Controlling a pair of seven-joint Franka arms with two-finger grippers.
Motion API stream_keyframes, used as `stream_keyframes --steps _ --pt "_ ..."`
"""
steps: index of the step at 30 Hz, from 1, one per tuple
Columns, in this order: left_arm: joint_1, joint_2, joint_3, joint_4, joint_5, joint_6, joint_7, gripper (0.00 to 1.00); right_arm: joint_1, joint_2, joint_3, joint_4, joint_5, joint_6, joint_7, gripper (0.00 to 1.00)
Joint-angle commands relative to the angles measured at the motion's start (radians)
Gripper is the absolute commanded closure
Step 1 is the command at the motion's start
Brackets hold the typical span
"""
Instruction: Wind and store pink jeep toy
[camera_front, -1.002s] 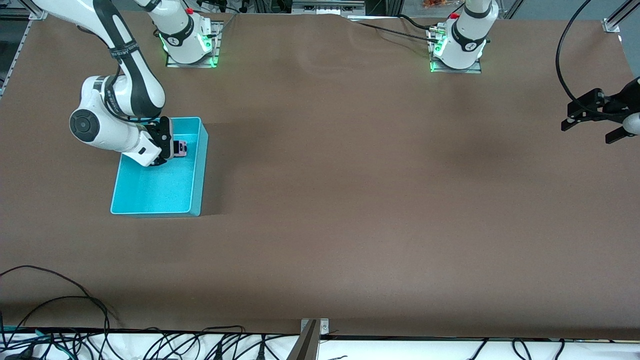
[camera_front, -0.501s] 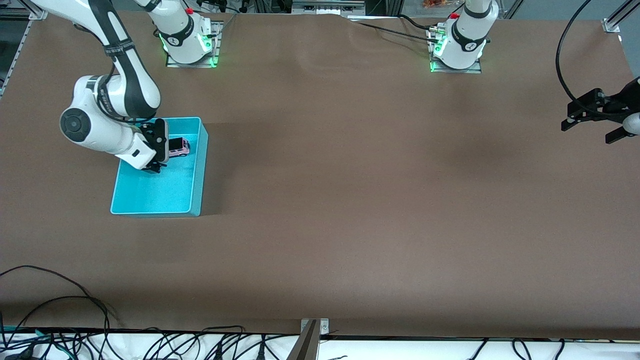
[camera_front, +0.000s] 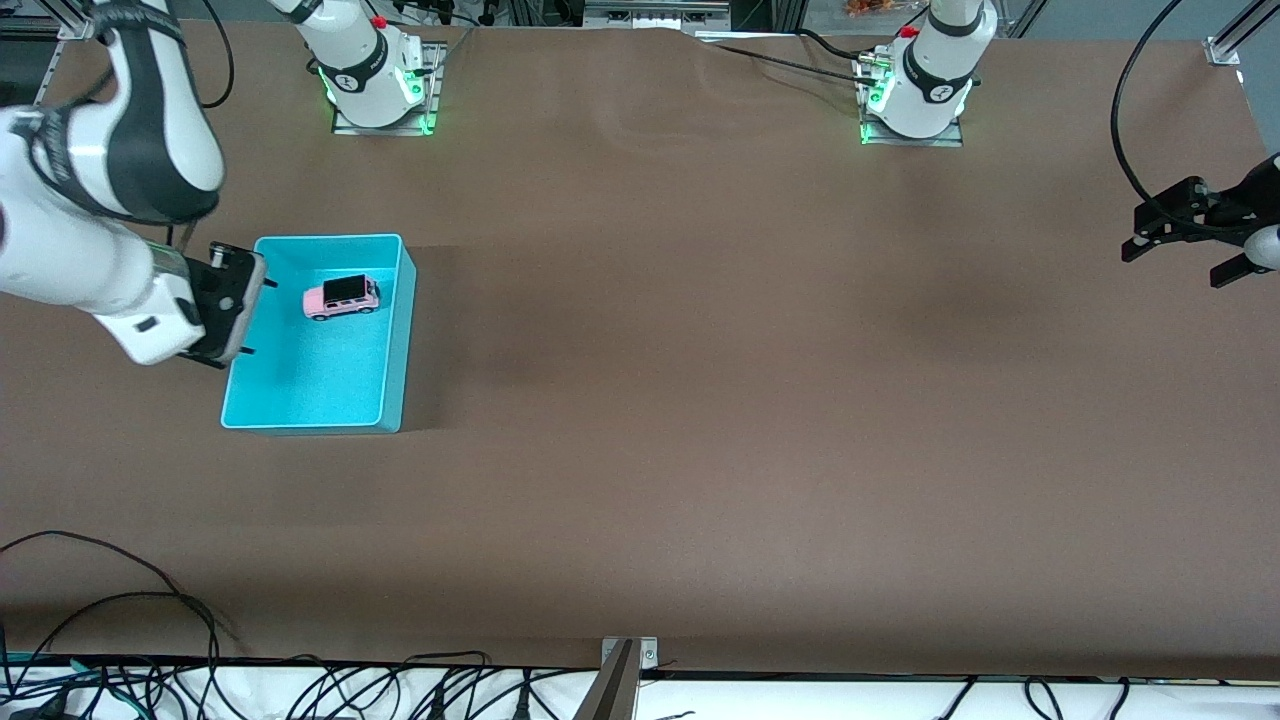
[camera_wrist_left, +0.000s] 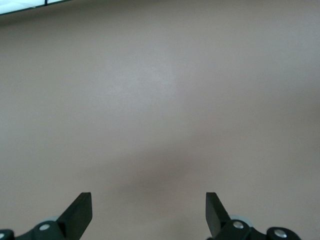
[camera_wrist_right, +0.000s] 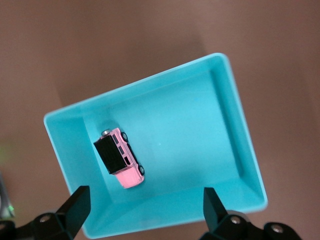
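Front view: a cyan bin (camera_front: 396, 330) stands on the brown table (camera_front: 760, 400) toward the right arm's end. The pink jeep toy (camera_front: 342, 297) rests upright on its wheels on the bin floor, in the part of the bin farther from the front camera, black roof up, touching neither gripper. The right gripper (camera_front: 232, 305) hangs over the bin's outer edge, the long wall toward the right arm's end of the table, apart from the toy and holding nothing. The left gripper (camera_front: 1180, 243) waits in the air over the bare table at the left arm's end, well apart from the bin; its two dark fingers are spread and hold nothing.

Left wrist view: the left gripper (camera_wrist_left: 149, 212) looks down on plain brown table surface. The two fingertips (camera_wrist_left: 80, 210) stand wide apart, with only the table showing between them.

Right wrist view: the right gripper (camera_wrist_right: 145, 207) is above the bin (camera_wrist_right: 235, 105), whose whole rim is in sight. The fingertips (camera_wrist_right: 77, 202) are released and spread wide, gripping nothing and touching nothing. The toy (camera_wrist_right: 119, 158) lies inside the bin, near one short wall and close to a corner, set at a slant to the bin's walls; its black roof and pink hood are both visible. The rest of the bin floor is bare cyan.
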Motion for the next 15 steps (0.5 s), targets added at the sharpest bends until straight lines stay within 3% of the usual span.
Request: stream_keyframes --steps 1,15 --pt "-0.006 0.005 -0.002 0.024 -0.02 -0.01 0.009 0.0 0.007 0.015 0.001 0.167 0.012 -0.121 0.288 0.0" --pt "-0.006 0.008 0.0 0.024 -0.022 -0.006 0.009 0.0 0.004 0.015 -0.005 0.368 0.004 -0.228 0.793 0.0"
